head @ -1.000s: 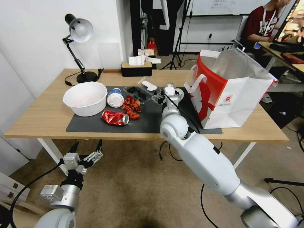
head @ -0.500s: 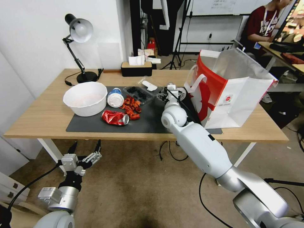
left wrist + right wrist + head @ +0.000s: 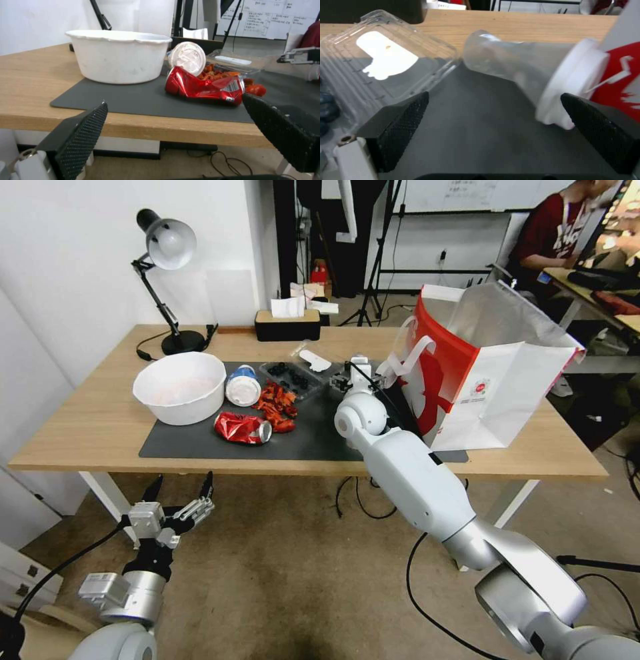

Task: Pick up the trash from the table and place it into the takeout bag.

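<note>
Light-wood table [image 3: 87,427] with a dark grey mat [image 3: 313,437], whiteboard room behind.
Right gripper [image 3: 493,120], jaws wide, faces a clear plastic cup [image 3: 520,67] lying beside the red-and-white foil-lined takeout bag [image 3: 480,373]; left gripper [image 3: 180,497] gapes below the table edge.

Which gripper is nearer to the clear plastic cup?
Right. The right gripper is open at the clear plastic cup on the table; the left gripper hangs below the table's edge.

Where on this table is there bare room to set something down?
Bare wood on the table left of the white bowl, and along the back between the lamp and tissue box. Crowded mid-mat: can, cup, tray, right claw, bag.
</note>
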Tool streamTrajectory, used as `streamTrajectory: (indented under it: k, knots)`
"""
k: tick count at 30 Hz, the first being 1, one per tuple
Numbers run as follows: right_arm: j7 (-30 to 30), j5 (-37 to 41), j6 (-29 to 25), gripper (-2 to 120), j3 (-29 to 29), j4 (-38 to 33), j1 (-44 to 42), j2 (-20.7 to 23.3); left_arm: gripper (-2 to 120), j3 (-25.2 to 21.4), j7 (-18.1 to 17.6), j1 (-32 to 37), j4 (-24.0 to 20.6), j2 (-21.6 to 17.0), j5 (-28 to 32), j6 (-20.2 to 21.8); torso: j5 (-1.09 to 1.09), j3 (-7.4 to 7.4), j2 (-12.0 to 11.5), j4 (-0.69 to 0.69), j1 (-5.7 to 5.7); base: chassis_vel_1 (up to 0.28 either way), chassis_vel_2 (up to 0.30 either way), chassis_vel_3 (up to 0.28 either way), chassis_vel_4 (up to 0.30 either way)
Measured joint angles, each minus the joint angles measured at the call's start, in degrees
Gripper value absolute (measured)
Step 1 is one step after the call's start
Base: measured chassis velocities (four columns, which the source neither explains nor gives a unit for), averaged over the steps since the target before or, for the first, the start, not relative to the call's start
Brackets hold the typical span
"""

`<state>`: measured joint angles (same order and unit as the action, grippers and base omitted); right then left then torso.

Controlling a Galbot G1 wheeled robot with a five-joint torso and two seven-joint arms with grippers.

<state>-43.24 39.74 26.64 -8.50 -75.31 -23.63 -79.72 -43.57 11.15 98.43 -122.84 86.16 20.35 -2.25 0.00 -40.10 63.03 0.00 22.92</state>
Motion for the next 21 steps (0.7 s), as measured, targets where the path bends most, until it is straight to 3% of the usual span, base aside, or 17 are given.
streamTrajectory:
  k: [13,21]
  knots:
    - [0.98,-2.67,-1.85,100,2.9,-5.5,-2.25,4.66,100,0.38,-0.08,-0.36,0.46,-0.02,-0.09,0.0,0.01,0.0,0.0,0.0,0.0,0.0,0.0,0.0,0.0]
    - [0.68,-1.54,-1.41,100,3.27,-4.83,-1.99,4.87,100,0.32,-0.12,-0.42,0.39,-0.08,-0.1,0.04,0.0,0.0,0.0,0.0,0.0,0.0,0.0,0.0,0.0]
